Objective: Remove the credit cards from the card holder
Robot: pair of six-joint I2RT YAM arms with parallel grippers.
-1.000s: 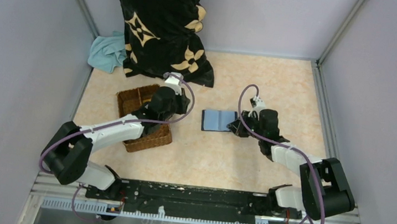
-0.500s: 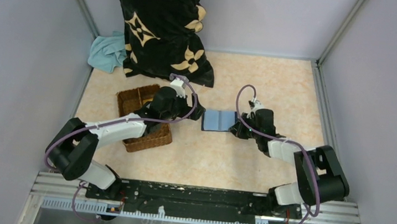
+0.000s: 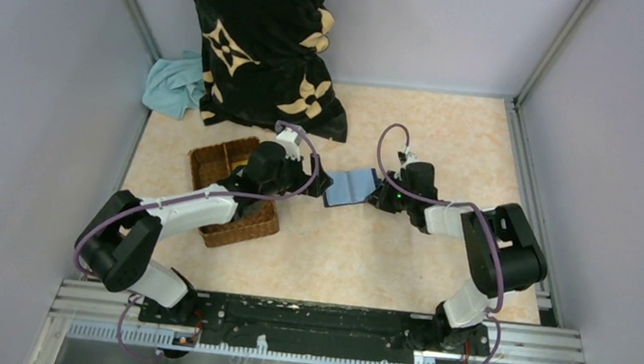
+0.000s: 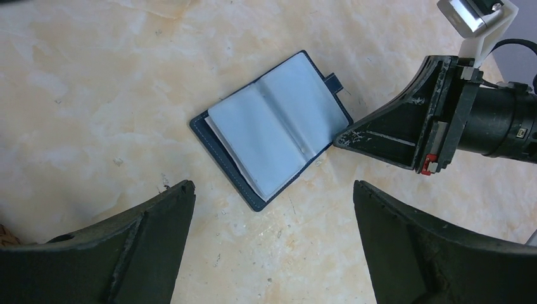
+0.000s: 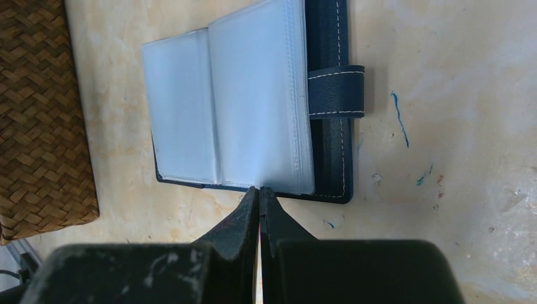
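The card holder (image 3: 349, 188) lies open on the table, navy outside with pale blue clear sleeves (image 4: 272, 130), its clasp tab (image 5: 335, 92) sticking out on one side. No credit cards show in any view. My left gripper (image 4: 272, 190) hovers just left of the holder (image 4: 218, 136), jaws wide open with only bare table between them. My right gripper (image 5: 259, 190) is shut with nothing between its fingers. Its tips touch the holder's edge (image 5: 326, 190) by the sleeves; in the left wrist view its fingertips (image 4: 345, 136) meet the holder's right side.
A brown wicker basket (image 3: 212, 166) sits under the left arm, just left of the holder; its wall (image 5: 38, 114) shows in the right wrist view. A black flower-print cushion (image 3: 261, 40) and a teal cloth (image 3: 175, 85) lie at the back left.
My left gripper opened wide and moved right from over the basket toward the holder. My right gripper reached left, and the holder slid left and turned slightly.
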